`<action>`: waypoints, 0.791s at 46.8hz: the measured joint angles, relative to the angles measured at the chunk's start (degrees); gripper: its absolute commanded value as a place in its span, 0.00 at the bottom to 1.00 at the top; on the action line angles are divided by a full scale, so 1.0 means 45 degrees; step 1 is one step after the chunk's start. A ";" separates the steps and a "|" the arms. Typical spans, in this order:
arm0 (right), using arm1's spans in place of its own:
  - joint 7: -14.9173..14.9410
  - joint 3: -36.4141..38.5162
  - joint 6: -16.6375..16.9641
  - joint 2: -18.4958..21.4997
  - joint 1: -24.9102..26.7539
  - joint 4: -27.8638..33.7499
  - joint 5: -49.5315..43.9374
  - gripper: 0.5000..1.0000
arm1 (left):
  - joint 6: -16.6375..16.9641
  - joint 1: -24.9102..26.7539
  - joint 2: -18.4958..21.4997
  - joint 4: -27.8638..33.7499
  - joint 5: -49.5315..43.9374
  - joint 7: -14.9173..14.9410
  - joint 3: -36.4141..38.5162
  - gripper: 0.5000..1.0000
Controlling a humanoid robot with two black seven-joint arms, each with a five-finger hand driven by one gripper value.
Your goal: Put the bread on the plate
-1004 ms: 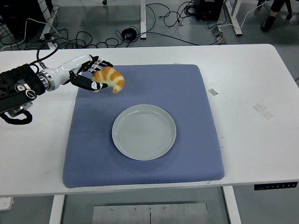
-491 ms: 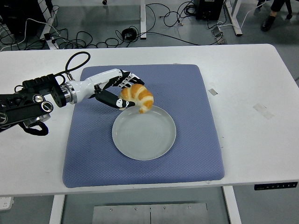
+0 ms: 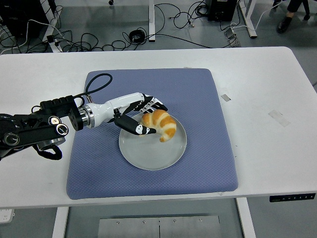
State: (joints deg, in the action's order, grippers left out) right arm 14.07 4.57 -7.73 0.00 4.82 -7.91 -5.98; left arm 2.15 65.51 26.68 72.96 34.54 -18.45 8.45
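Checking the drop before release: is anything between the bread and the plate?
Nothing shows. In the head view the left hand holds the bread over the plate, whose surface around it looks bare; contact can't be told.

bread [image 3: 161, 124] in left hand [image 3: 141, 116], just right of its palm | plate [image 3: 148, 153] beneath hand, on mat [image 3: 198, 99] | mat on table [image 3: 267, 148], spreading all round hand

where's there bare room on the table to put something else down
The white table is bare right of the blue mat, apart from two small tape scraps. The mat's far strip beyond the plate and its near strip are free too. The crowded part is the plate's left half, where the left hand holds the croissant and the arm crosses the mat.
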 measured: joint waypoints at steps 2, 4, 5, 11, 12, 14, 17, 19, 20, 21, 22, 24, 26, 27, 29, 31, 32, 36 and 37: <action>0.0003 -0.0001 0.0000 0.0000 0.0001 -0.0002 0.0000 1.00 | 0.0001 -0.0114 -0.0026 -0.0013 0.0106 0.0000 0.0041 0.46; 0.0000 0.0000 0.0000 0.0000 0.0003 -0.0002 0.0000 1.00 | 0.0003 -0.0217 -0.0044 -0.0047 0.0221 0.0000 0.0110 0.47; 0.0000 0.0000 0.0000 0.0000 0.0001 -0.0002 0.0000 1.00 | 0.0005 -0.0259 -0.0066 -0.0055 0.0263 0.0000 0.0141 0.47; 0.0001 0.0000 0.0000 0.0000 0.0001 -0.0006 0.0000 1.00 | 0.0028 -0.0317 -0.0261 -0.0079 0.0308 0.0000 0.0191 0.49; 0.0001 0.0000 0.0000 0.0000 0.0001 -0.0005 0.0000 1.00 | 0.0035 -0.0323 -0.0286 -0.0091 0.0311 0.0000 0.0192 0.49; 0.0002 0.0000 0.0000 0.0000 -0.0002 -0.0005 0.0000 1.00 | 0.0043 -0.0329 -0.0301 -0.0106 0.0313 0.0000 0.0205 0.50; 0.0001 0.0000 0.0000 0.0000 0.0002 -0.0003 0.0000 1.00 | 0.0048 -0.0329 -0.0303 -0.0148 0.0310 0.0000 0.0212 0.52; 0.0001 0.0000 0.0000 0.0000 0.0003 -0.0002 0.0000 1.00 | 0.0050 -0.0329 -0.0303 -0.0172 0.0304 0.0000 0.0213 0.53; 0.0001 0.0000 0.0000 0.0000 0.0003 -0.0002 0.0000 1.00 | 0.0050 -0.0329 -0.0302 -0.0186 0.0302 0.0000 0.0214 0.54; 0.0002 0.0000 0.0000 0.0000 0.0003 -0.0002 0.0000 1.00 | 0.0050 -0.0329 -0.0298 -0.0190 0.0300 0.0000 0.0213 0.55; 0.0001 0.0000 0.0000 0.0000 0.0003 -0.0002 0.0000 1.00 | 0.0050 -0.0329 -0.0295 -0.0191 0.0297 0.0000 0.0214 0.56; 0.0001 0.0000 0.0000 0.0000 0.0003 -0.0002 0.0000 1.00 | 0.0050 -0.0329 -0.0293 -0.0194 0.0294 0.0000 0.0214 0.58; 0.0001 0.0000 0.0000 0.0000 0.0004 0.0000 0.0000 1.00 | 0.0050 -0.0335 -0.0291 -0.0194 0.0294 0.0000 0.0214 0.58; 0.0001 0.0000 0.0000 0.0000 0.0004 0.0000 0.0000 1.00 | 0.0050 -0.0340 -0.0290 -0.0194 0.0294 0.0000 0.0213 0.59; 0.0002 0.0000 0.0000 0.0000 0.0003 0.0000 0.0000 1.00 | 0.0050 -0.0350 -0.0276 -0.0196 0.0293 0.0000 0.0214 0.59; 0.0002 0.0000 0.0000 0.0000 0.0003 0.0000 0.0000 1.00 | 0.0050 -0.0362 -0.0264 -0.0198 0.0293 0.0000 0.0219 0.59; 0.0003 0.0000 0.0000 0.0000 0.0003 0.0001 0.0000 1.00 | 0.0050 -0.0377 -0.0263 -0.0198 0.0293 0.0000 0.0222 0.59; 0.0002 0.0000 0.0000 0.0000 0.0003 0.0001 0.0000 1.00 | 0.0050 -0.0431 -0.0263 -0.0198 0.0293 0.0000 0.0248 0.62; 0.0002 0.0000 0.0000 0.0000 0.0003 0.0001 0.0000 1.00 | 0.0050 -0.0433 -0.0263 -0.0198 0.0293 0.0000 0.0249 0.63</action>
State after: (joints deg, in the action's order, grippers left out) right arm 14.08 4.57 -7.73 0.00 4.84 -7.91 -5.98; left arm 2.38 63.56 25.50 72.06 35.86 -18.45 9.57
